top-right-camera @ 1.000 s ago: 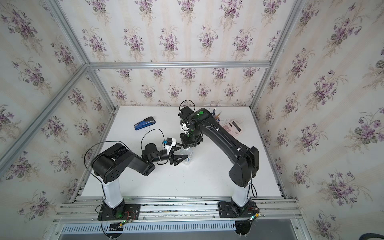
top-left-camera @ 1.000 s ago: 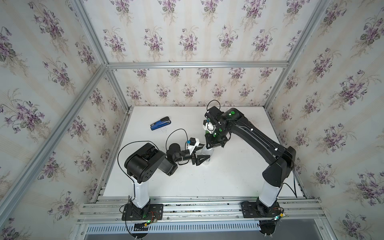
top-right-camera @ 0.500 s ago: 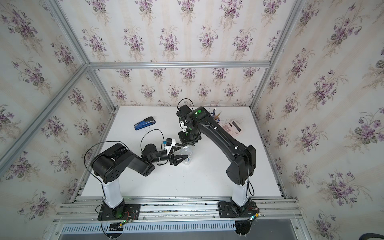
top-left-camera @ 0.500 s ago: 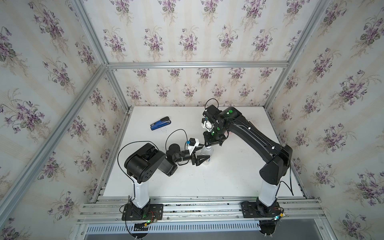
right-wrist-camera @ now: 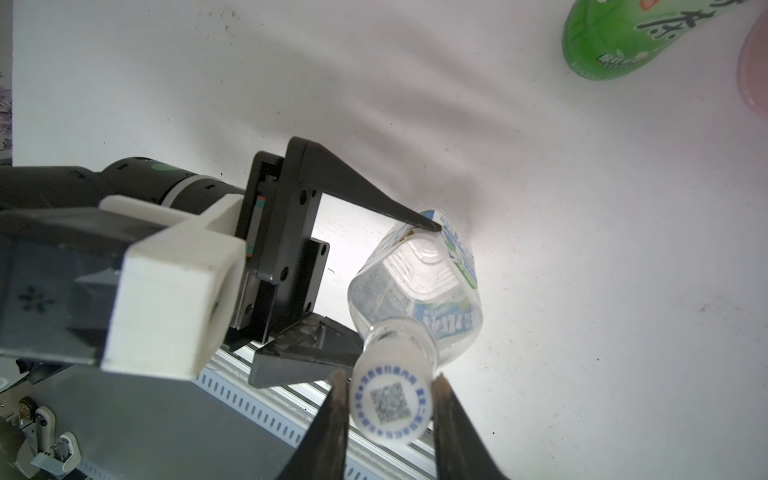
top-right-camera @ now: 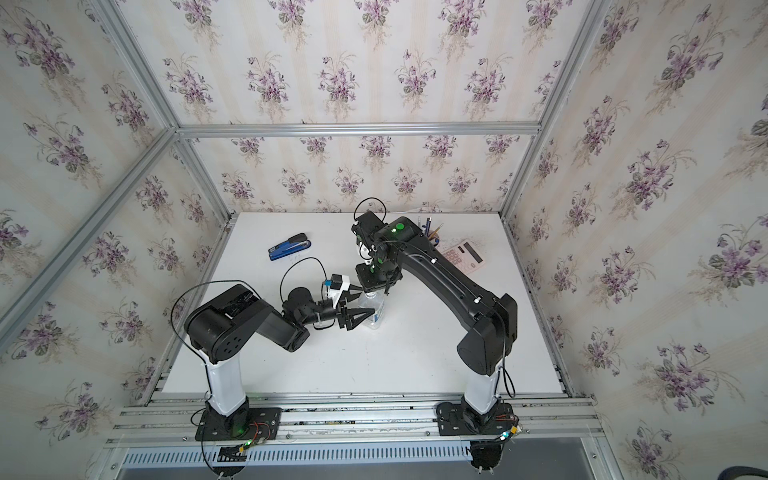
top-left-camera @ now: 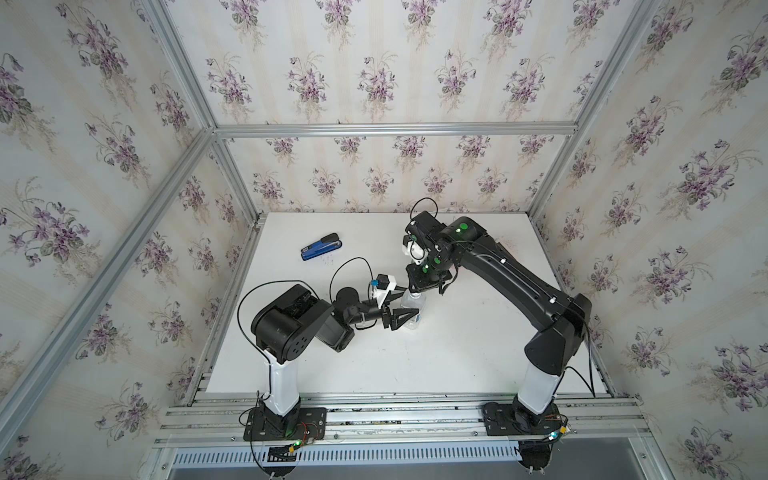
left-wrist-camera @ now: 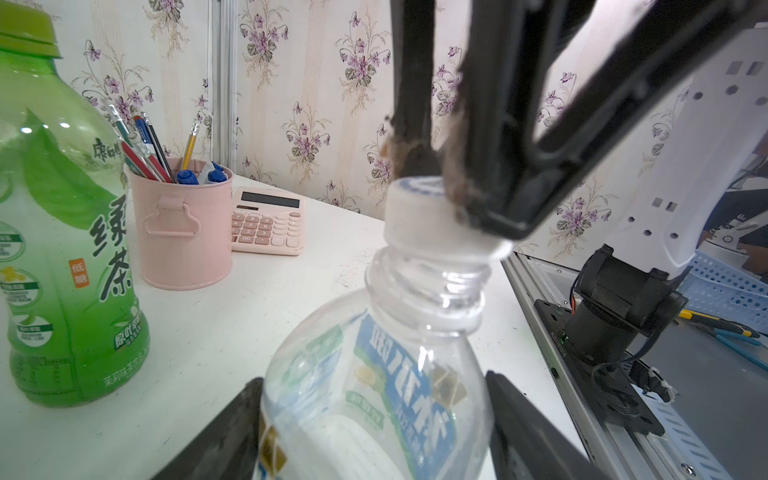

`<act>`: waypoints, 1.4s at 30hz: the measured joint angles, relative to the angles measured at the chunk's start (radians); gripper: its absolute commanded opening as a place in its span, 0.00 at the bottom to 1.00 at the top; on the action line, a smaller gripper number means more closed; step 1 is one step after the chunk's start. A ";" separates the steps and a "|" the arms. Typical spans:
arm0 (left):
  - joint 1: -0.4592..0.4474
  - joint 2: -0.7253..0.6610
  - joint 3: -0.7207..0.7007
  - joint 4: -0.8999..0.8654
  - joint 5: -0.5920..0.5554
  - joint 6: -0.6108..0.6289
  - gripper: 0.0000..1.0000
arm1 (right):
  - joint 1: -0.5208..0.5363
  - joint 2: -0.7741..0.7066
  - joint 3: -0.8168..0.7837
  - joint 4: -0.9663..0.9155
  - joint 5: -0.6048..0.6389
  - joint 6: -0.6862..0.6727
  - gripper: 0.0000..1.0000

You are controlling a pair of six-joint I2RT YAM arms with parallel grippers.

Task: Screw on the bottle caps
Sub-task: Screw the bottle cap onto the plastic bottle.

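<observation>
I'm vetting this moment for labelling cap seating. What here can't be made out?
The white cap thread engagement: left wrist view, right gripper fingers cover its side.
Its printed code: blurred, right wrist view.
The clear bottle base: cut off by that view's bottom edge; tiny in both top views.
The green bottle: hidden behind the right arm in both top views; its yellow-green cap cropped by the left wrist frame.

white table (top-left-camera: 457,353) fills mid-frame. blue stapler (top-left-camera: 321,246) lies left of centre, clear bottle (top-left-camera: 411,313) stands at centre, pink calculator (top-right-camera: 463,256) sits right of centre, pink pen cup (left-wrist-camera: 187,232) just beside it, green bottle (left-wrist-camera: 62,249) nearby.
</observation>
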State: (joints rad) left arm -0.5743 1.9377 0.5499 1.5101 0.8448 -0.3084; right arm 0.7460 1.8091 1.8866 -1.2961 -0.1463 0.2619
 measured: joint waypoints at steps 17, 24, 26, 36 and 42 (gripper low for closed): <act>0.001 0.006 0.006 0.000 0.000 -0.005 0.81 | 0.015 -0.015 -0.044 0.040 0.034 -0.009 0.32; 0.002 0.009 0.017 -0.012 0.011 -0.007 0.81 | 0.040 -0.013 -0.027 0.028 0.100 -0.026 0.32; 0.002 0.009 0.018 -0.013 0.011 -0.007 0.81 | 0.040 -0.011 -0.016 0.019 0.104 -0.027 0.32; 0.002 0.008 0.016 -0.013 0.011 -0.008 0.81 | 0.043 -0.011 -0.042 0.035 0.104 -0.031 0.32; 0.002 0.008 0.014 -0.012 0.010 -0.009 0.81 | 0.043 -0.006 -0.035 0.036 0.104 -0.031 0.32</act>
State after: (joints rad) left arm -0.5720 1.9457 0.5644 1.4982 0.8551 -0.3176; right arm 0.7891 1.8034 1.8515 -1.2598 -0.0425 0.2306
